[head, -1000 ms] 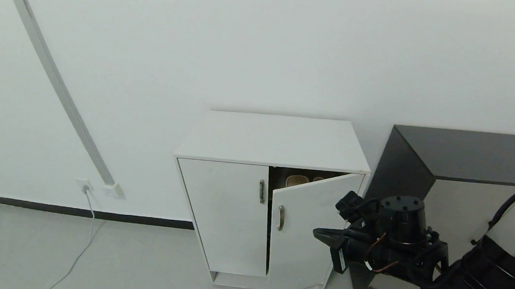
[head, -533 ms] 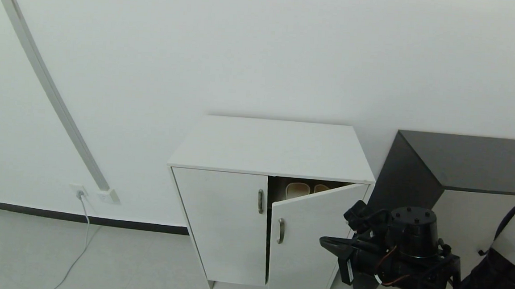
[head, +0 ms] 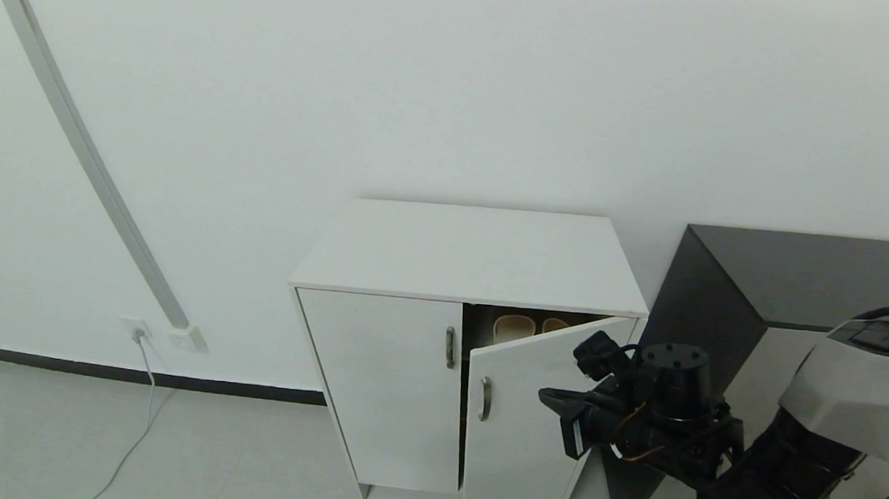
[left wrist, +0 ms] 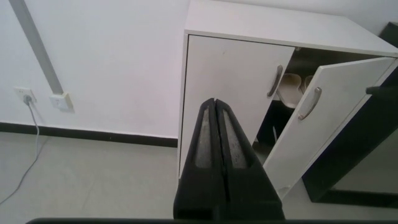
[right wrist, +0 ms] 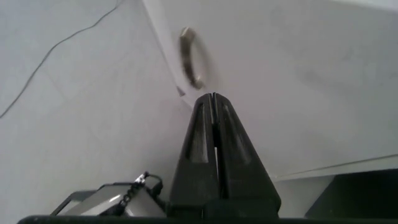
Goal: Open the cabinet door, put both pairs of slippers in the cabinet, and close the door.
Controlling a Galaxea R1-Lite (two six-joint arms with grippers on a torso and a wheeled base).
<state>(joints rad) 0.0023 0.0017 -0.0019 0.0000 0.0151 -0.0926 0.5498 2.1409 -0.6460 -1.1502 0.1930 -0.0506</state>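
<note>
At the cabinet, right door ajar, slippers inside. Both jaws clenched, empty. Door likely stiff and light; push near handle.

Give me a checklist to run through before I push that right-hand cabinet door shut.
1. Slippers inside the cabinet: tan ones show through the opening. Whether both pairs are in: cannot tell.
2. Doorway free: nothing seen sticking out past the opening, ok.
3. Right door closed: ajar, not ok.
4. Left door closed: ok.
5. Right gripper ready to push: shut and in front of the right door's outer face, ok. Whether it touches the door: cannot tell.
6. Left gripper out of the way: shut and back from both doors, ok.
</note>
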